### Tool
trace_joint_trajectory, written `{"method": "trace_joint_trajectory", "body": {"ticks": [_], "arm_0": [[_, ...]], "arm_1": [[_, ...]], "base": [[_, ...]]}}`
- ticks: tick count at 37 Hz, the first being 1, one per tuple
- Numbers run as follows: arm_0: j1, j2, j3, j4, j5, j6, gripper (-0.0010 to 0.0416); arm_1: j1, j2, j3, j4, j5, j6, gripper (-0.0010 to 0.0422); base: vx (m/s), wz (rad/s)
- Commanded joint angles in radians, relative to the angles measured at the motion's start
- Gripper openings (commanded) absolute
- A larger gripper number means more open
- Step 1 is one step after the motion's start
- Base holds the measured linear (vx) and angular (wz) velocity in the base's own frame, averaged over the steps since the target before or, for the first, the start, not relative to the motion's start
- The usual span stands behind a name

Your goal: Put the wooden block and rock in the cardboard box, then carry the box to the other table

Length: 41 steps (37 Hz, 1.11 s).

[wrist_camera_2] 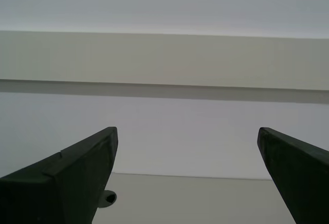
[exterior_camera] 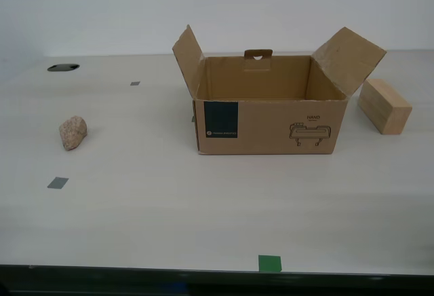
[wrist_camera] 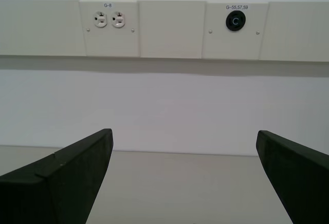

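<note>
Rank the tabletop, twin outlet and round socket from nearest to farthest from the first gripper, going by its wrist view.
1. Tabletop, just below my first gripper, whose fingers are open.
2. Twin outlet and round socket, both up on the wall beyond: too close to call.

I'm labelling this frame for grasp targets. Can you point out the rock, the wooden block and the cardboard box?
rock (exterior_camera: 73,133): exterior view, middle of its lumpy face.
wooden block (exterior_camera: 384,106): exterior view, near its upper front edge.
cardboard box (exterior_camera: 271,127): exterior view, bare front wall between label and drawing.
</note>
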Motion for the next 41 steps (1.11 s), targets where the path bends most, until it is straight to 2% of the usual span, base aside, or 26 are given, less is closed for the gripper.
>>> {"method": "trace_joint_trajectory", "body": {"ticks": [1,8,15,26,31,35,39,41], "arm_0": [[0.0,0.0,0.0,0.0,0.0,0.0,0.0392],[0.0,0.0,0.0,-0.003,0.0,0.0,0.0392],[0.0,-0.001,0.0,-0.005,0.0,0.001,0.0392],[0.0,-0.044,0.001,-0.022,0.0,0.006,0.0391],[-0.001,-0.055,0.063,-0.183,0.001,0.006,0.0389],[-0.001,-0.054,0.14,-0.331,0.001,0.006,0.039],[-0.001,-0.054,0.208,-0.415,0.001,0.008,0.039],[0.0,-0.054,0.244,-0.472,0.001,0.031,0.0389]], "arm_1": [[0.0,0.0,0.0,0.005,0.002,0.0,0.0399],[0.0,0.0,0.0,-0.014,0.004,-0.001,0.0394],[0.0,0.0,0.0,-0.068,0.058,0.001,0.0397],[0.0,-0.002,0.0,-0.082,0.06,0.001,0.0398],[0.0,-0.002,0.018,-0.138,0.06,0.0,0.0398],[0.0,-0.001,0.077,-0.267,0.06,0.0,0.0398],[0.0,-0.001,0.155,-0.415,0.071,0.004,0.0398],[0.0,-0.001,0.193,-0.491,0.088,0.003,0.0398]], "base": [[0.0,0.0],[0.0,0.0],[0.0,0.0],[0.0,0.0],[0.0,0.0],[0.0,0.0],[0.0,0.0],[0.0,0.0]]}}
